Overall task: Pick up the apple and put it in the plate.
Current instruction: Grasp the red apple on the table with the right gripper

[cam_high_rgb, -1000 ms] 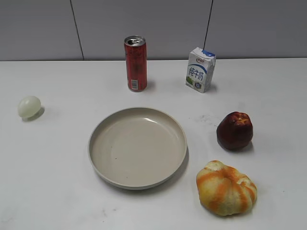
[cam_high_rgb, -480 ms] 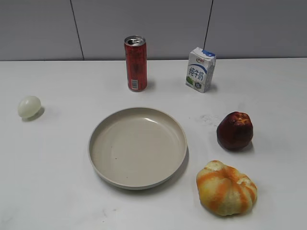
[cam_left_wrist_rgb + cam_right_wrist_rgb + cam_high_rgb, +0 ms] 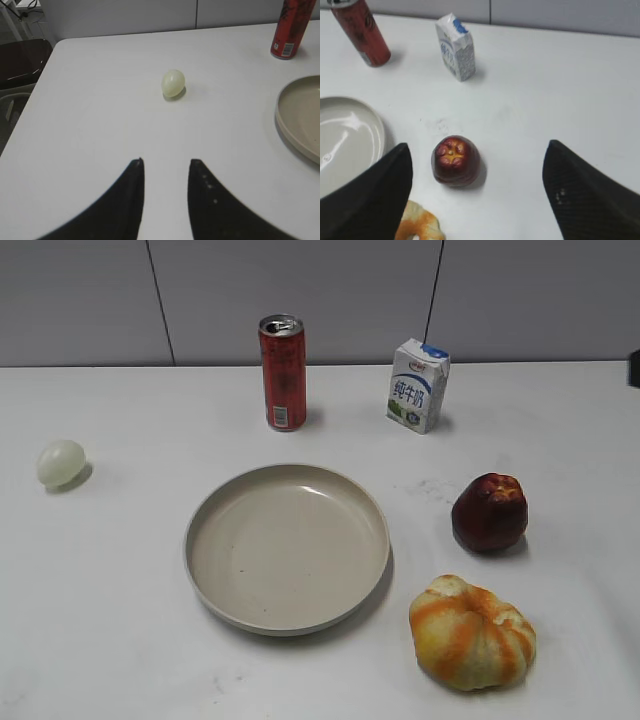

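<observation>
- Sat on the table (image 3: 120, 640): apple (image 3: 489, 512), right of the plate (image 3: 287, 546), apart from it.
- Lay near of the apple: striped orange fruit (image 3: 471, 632).
- Stood at the far side: red can (image 3: 283, 372) and milk carton (image 3: 417, 385).
- Moved through the air to the right of the apple with jaws spread wide: right gripper (image 3: 477, 182).
- Hung near the pale ball (image 3: 173, 82), jaws slightly parted and holding nothing: left gripper (image 3: 165, 170).

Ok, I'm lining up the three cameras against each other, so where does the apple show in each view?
Exterior view: the apple sits right of the plate, above the striped fruit.
Left wrist view: not in it.
Right wrist view: lower centre, between the wide-open gripper fingers.
Shared landmark: the red can, seen top right in the left wrist view and top left in the right wrist view.
</observation>
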